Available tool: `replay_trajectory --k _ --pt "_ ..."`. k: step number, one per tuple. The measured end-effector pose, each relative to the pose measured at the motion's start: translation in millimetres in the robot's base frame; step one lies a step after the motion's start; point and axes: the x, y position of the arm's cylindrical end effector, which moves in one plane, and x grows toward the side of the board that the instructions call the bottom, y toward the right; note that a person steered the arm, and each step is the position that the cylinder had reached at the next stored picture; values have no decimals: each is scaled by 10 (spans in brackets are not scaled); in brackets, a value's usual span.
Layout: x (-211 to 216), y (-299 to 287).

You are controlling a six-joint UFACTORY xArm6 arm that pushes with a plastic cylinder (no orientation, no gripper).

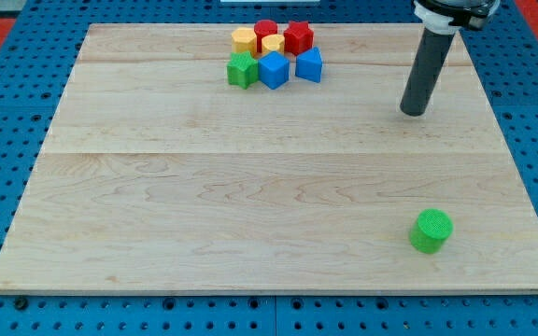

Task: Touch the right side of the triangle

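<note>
The blue triangle [309,65] sits at the right end of a cluster of blocks near the view's top centre. My tip [414,111] rests on the board well to the right of the triangle and a little lower in the view, apart from every block. The dark rod rises from it toward the view's top right corner.
The cluster also holds a blue cube [274,70], a green star [242,70], a red star [298,37], a red cylinder [266,30], a yellow hexagon [244,40] and a small yellow block [273,44]. A green cylinder [431,231] stands alone at lower right on the wooden board [204,205].
</note>
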Motion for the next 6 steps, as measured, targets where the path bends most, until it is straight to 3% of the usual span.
replay_trajectory --k 1,2,3,5,6 --pt "117 427" --pt "541 769" --pt "365 509" --pt "-1102 -325" --pt "-1252 -678"
